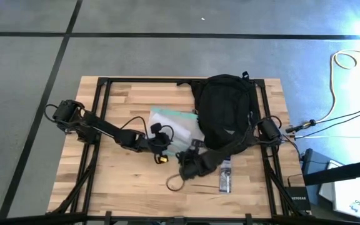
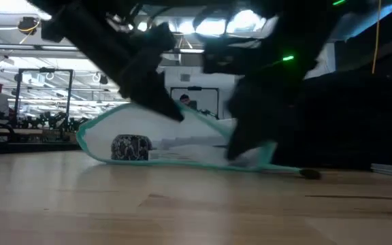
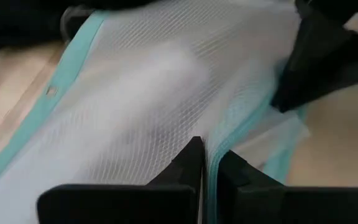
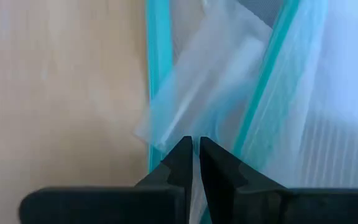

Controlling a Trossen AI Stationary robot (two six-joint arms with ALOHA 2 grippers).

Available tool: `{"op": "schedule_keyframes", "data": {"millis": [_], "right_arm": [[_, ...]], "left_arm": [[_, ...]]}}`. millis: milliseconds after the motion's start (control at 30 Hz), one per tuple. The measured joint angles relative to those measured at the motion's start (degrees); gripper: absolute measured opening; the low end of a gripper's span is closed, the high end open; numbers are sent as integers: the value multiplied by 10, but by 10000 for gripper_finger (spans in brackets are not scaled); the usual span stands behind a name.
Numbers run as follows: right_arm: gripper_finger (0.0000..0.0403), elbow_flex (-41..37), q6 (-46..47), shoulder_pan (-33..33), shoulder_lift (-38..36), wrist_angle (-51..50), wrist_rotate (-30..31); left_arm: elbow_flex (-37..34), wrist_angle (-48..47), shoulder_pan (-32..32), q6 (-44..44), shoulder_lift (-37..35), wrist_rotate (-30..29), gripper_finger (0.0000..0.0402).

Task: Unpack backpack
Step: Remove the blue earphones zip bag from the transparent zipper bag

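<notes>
With the backpack (image 1: 229,112) at the table's far right, the mesh pouch (image 1: 179,127) beside it is pinched by both left gripper (image 3: 205,163) and right gripper (image 4: 192,155); teal edges should be drawn apart evenly to avoid tearing.

Two dark jointed arms with looping black cables; a green light glows on one.
</notes>
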Motion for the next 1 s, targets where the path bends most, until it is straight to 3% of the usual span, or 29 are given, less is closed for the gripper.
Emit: {"op": "schedule_keyframes", "data": {"millis": [167,300,567,733,867,1000], "right_arm": [[14,0,56,26,-9,-86,39],[14,0,86,28,-11,-135,69],[1,-30,65,23,-31,-125,87],[0,-141,23,23,-114,35,70],[0,-246,-38,-7,-177,232,-18],[0,-299,-54,-57,-190,326,-96]], "left_arm": [[29,-33,-30,-1,-2,6,0],[44,-36,-46,-28,-2,60,0],[45,25,-73,-35,-2,48,0],[45,30,-73,-39,-2,48,0],[45,37,-74,-45,-2,49,0],[45,37,-72,-46,-2,48,0]]}}
